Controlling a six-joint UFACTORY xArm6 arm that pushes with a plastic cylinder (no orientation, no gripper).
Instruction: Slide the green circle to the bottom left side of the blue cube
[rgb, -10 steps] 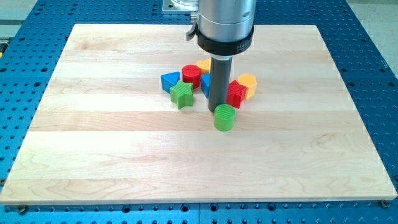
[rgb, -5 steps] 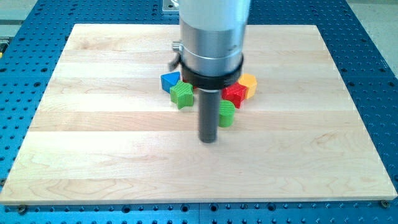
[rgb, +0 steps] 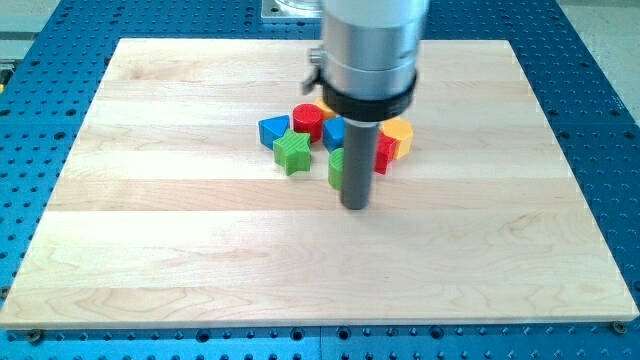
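The green circle (rgb: 336, 168) is mostly hidden behind my rod; only its left part shows, just below the blue cube (rgb: 333, 133). My tip (rgb: 355, 207) rests on the board just below and right of the green circle, close to it. Whether they touch I cannot tell. The blue cube sits in the cluster at the board's upper middle, partly covered by the rod.
A green star (rgb: 292, 152) lies left of the green circle. A blue block (rgb: 272, 129) and a red cylinder (rgb: 307, 121) sit above it. A red block (rgb: 383, 152) and an orange block (rgb: 398, 135) show right of the rod. A yellow block (rgb: 322, 105) peeks out behind.
The green circle has moved up and left, from lower on the board to just under the blue cube. My tip swung down-left around it, then came back right below it.
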